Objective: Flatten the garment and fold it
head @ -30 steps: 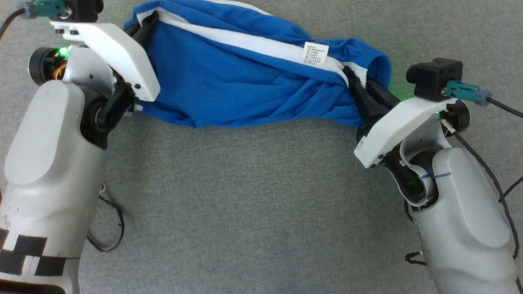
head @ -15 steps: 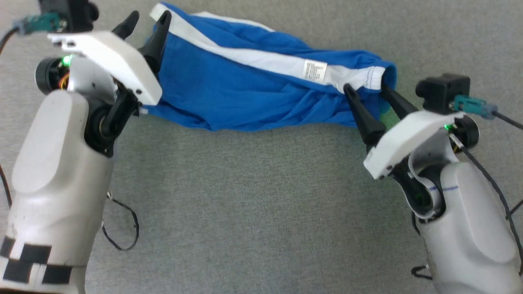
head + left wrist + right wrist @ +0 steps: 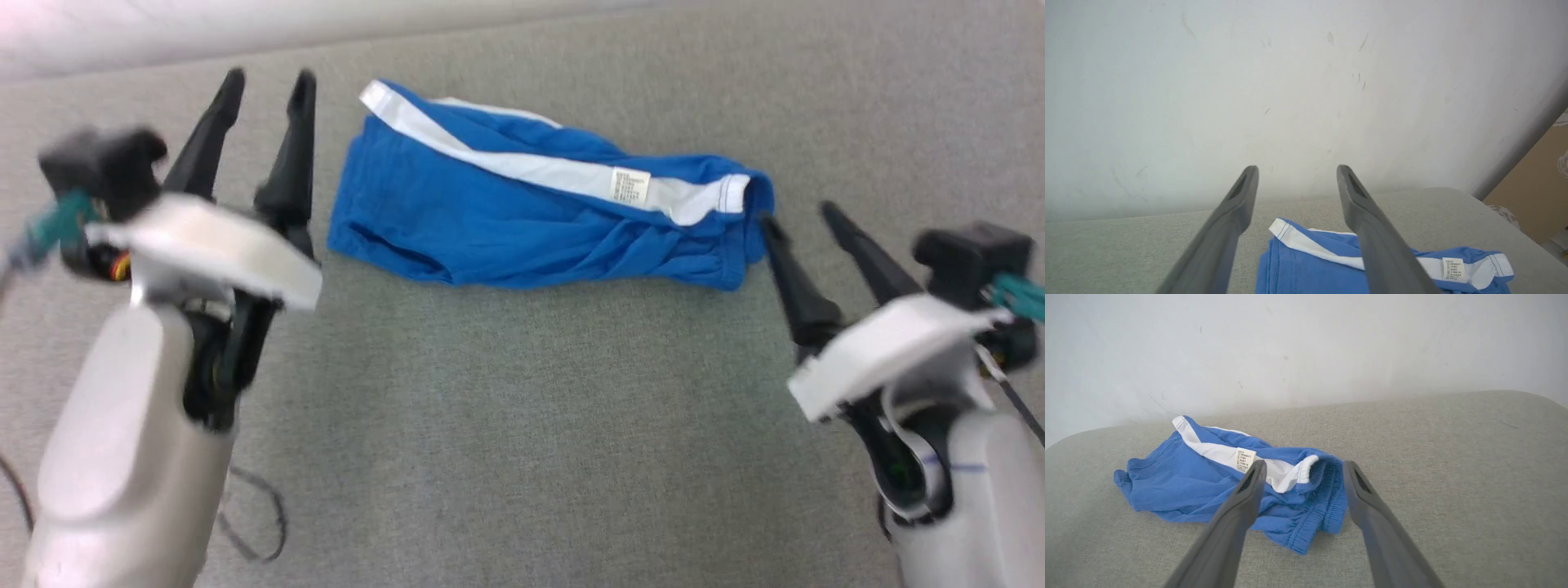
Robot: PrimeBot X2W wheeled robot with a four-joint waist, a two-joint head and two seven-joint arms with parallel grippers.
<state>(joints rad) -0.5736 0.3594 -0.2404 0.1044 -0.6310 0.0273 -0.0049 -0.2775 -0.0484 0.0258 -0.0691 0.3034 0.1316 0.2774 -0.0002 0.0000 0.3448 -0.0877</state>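
Observation:
The garment (image 3: pixel 522 224), bright blue shorts with a white stripe and a small white tag (image 3: pixel 630 187), lies in a long bunched heap on the grey fabric surface, free of both grippers. My left gripper (image 3: pixel 268 82) stands open just left of its left end, fingers apart and empty. My right gripper (image 3: pixel 802 214) is open beside its right end, near the elastic waistband. The left wrist view has the garment (image 3: pixel 1314 261) low between and right of the open left gripper (image 3: pixel 1297 171). In the right wrist view the garment (image 3: pixel 1180 479) lies beyond the open right gripper (image 3: pixel 1303 465).
The grey fabric surface (image 3: pixel 522 425) spreads wide in front of the shorts. A pale wall (image 3: pixel 1306 347) rises right behind it. Loose black cables (image 3: pixel 253 523) hang by my left forearm. A brown cardboard panel shows past the surface's right edge.
Both grippers opened and let go of the garment's ends, then drew back and up from it. The shorts now lie loose on the surface. The head camera has also shifted.

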